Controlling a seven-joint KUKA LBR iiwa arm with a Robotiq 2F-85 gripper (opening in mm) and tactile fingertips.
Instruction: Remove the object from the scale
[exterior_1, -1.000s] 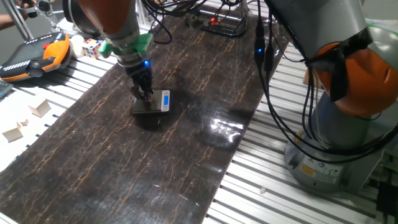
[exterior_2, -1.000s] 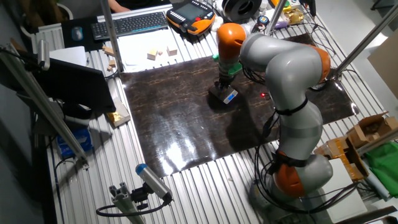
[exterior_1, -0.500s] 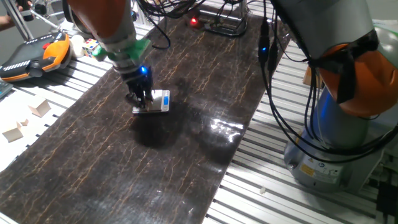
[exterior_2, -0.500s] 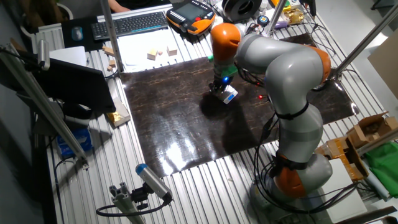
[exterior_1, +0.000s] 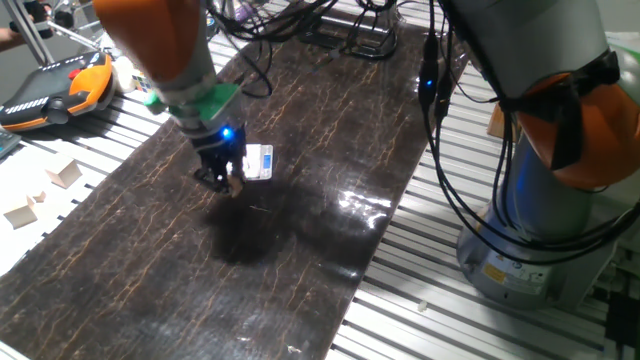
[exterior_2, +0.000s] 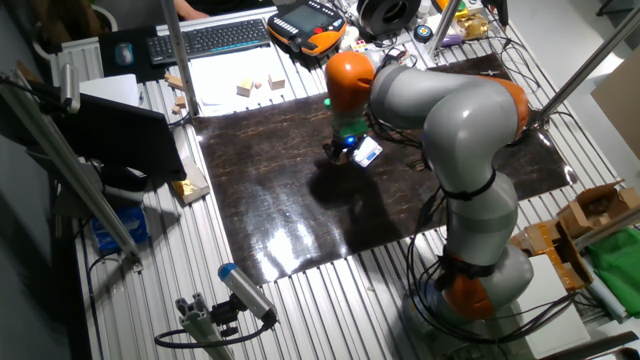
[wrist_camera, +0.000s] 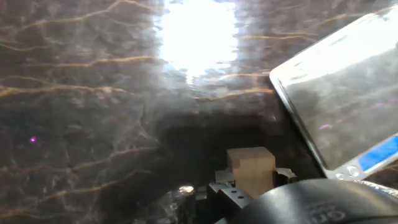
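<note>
At the far left of the worktop (exterior_1: 60, 230), on a white sheet beside the dark mat (exterior_1: 300, 260), pale wooden blocks (exterior_1: 62, 174) lie well apart from the work. Further right, the hand (exterior_1: 228, 184) now hangs above the mat just left of the scale (exterior_1: 258, 161), where half a second ago it stood over the platform. Its fingers are closed on the object (wrist_camera: 250, 169), the tiny tan cube, which the hand view shows pinched at the fingertips with only dark mat beneath it. To the right, the scale's silver platform looks bare, its blue display strip toward the near end; in the other fixed view the scale (exterior_2: 367, 151) sits just right of the hand (exterior_2: 343, 152). So the cube is off the scale and in the air. What remains, I judge, is to lower it to the mat and release it
</note>
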